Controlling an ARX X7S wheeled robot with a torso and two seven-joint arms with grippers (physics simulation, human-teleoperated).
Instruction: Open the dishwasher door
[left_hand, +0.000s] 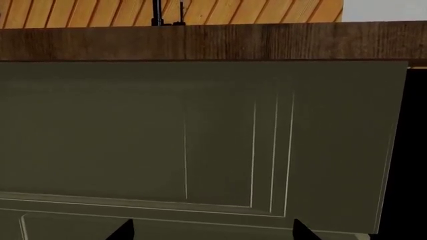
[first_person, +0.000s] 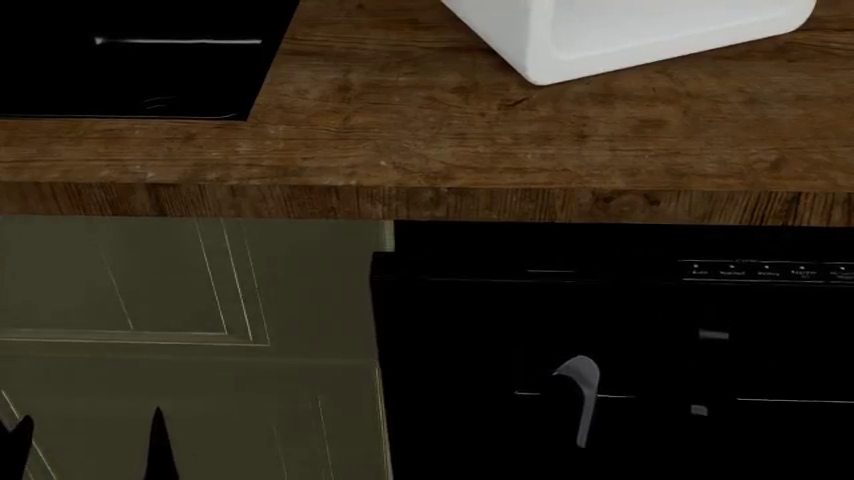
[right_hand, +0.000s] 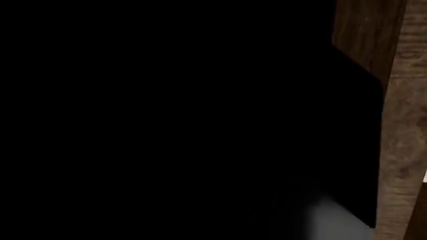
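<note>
Black fingertips: we count two dark tips of our left gripper (first_person: 87, 440) at the head view's lower left, standing apart with open space between them, touching nothing; the left wrist view shows the same two tips (left_hand: 212, 231) spread in front of the cabinet
Right gripper: one pale grey curved part (first_person: 579, 385) shows against the black panel in the head view; we cannot tell whether its jaws are apart or together, and the right wrist view is almost wholly black
Dishwasher door: one dishwasher door (first_person: 627, 350), glossy black, fills the lower right of the head view under the counter lip; a strip of tiny white labels runs along its top right, a thin pale line crosses lower down
Cabinet door: one olive-green cabinet door (first_person: 187, 330) with raised panel lines, just beside the dishwasher on our left; their vertical edges meet near the view's middle
Countertop: one brown wood-grain countertop (first_person: 441, 130), its front edge overhanging both doors
Sink: one black sink (first_person: 127, 60) sunk into the counter at far left
White object: one white rounded block (first_person: 627, 35) on the counter at far right, cut by the frame
Back wall: slanted light wood planks (left_hand: 100, 12) beyond the counter in the left wrist view
</note>
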